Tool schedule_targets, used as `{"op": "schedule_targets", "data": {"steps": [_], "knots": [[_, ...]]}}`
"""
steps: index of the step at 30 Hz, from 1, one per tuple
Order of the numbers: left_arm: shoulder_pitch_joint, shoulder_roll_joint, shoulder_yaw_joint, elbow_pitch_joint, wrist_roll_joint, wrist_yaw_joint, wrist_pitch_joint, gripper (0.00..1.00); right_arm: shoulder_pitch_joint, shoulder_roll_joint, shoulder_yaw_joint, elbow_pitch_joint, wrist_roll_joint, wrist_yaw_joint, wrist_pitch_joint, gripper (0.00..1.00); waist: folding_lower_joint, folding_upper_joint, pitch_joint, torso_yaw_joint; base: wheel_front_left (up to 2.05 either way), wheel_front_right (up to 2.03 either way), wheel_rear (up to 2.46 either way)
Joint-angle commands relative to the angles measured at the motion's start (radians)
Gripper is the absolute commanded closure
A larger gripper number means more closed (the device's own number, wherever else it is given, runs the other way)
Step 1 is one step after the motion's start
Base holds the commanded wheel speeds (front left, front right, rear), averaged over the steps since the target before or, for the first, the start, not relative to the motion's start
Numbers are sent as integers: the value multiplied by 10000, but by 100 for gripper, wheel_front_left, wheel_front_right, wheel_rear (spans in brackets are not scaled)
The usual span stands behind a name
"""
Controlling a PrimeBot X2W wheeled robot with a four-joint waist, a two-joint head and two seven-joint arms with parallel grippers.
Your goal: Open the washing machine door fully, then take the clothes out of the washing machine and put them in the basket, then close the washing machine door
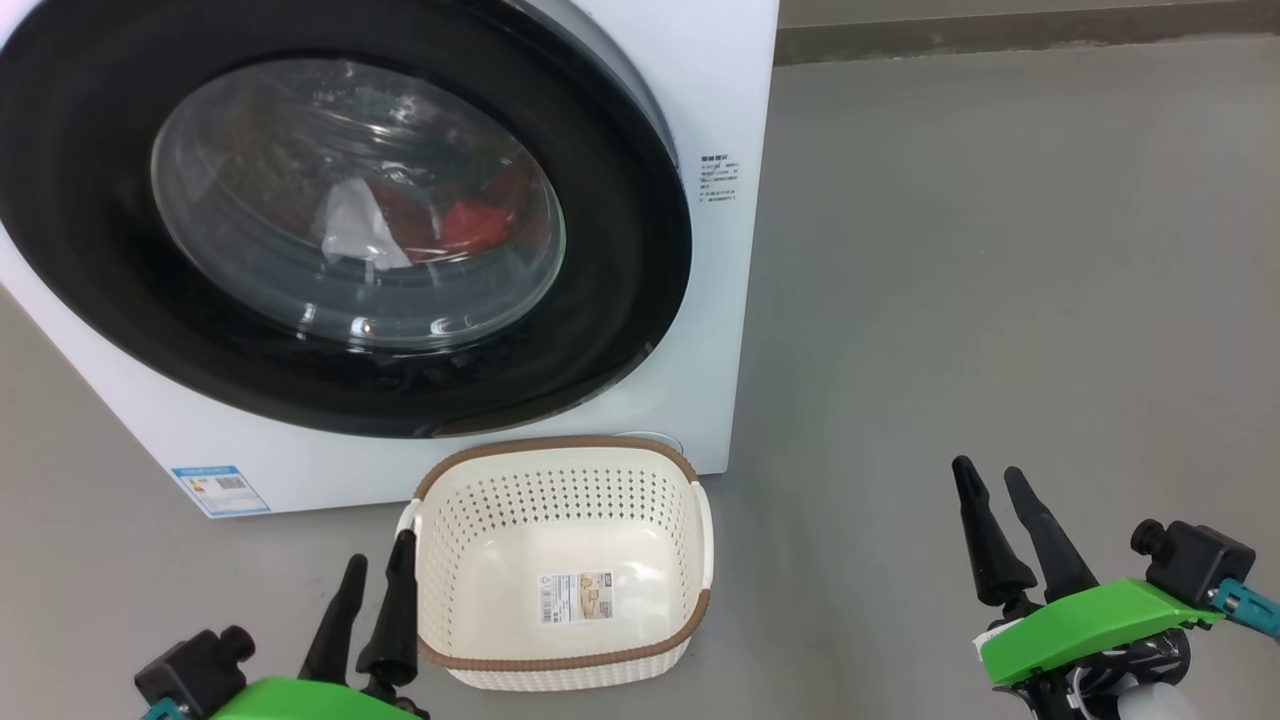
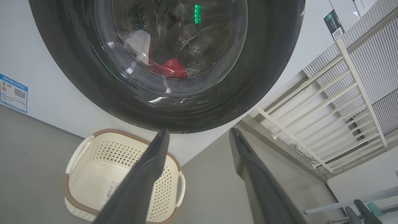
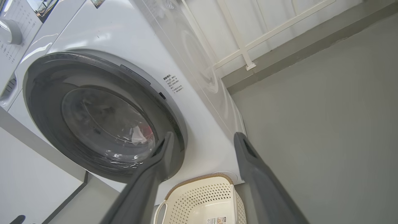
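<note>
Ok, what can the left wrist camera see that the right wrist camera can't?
Left wrist view: a blue printed sticker low on the big white washing machine. Right wrist view: a round white dial at the machine's top corner. Both: the round black-rimmed glass door, the red and white clothes behind its glass, and the empty cream perforated basket.

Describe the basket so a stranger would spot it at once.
Find the big white washing machine with its round black-rimmed door. On the grey floor right in front of it, below the door, sits the basket. It is cream perforated plastic with a brown rim, empty but for a sticker on its bottom.
</note>
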State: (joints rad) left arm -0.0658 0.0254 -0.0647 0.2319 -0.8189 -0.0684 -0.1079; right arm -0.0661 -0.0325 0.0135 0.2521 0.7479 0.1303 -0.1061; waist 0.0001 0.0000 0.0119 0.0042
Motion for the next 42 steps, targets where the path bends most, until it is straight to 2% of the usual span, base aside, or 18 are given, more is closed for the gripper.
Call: {"op": "schedule_targets", "data": {"steps": [1,42], "knots": [[-381,164,153,-331,293,87,-123,0,-501,-129,182,-322,-301,3,-150,0,-1,0,-3,-1,0,0,0],[-759,236,-166,-773,4680,264,-1336,0,-1024,-176,912,-526,-4910,4,-1355,0,-1,0,-31,22,0,0,0]]}}
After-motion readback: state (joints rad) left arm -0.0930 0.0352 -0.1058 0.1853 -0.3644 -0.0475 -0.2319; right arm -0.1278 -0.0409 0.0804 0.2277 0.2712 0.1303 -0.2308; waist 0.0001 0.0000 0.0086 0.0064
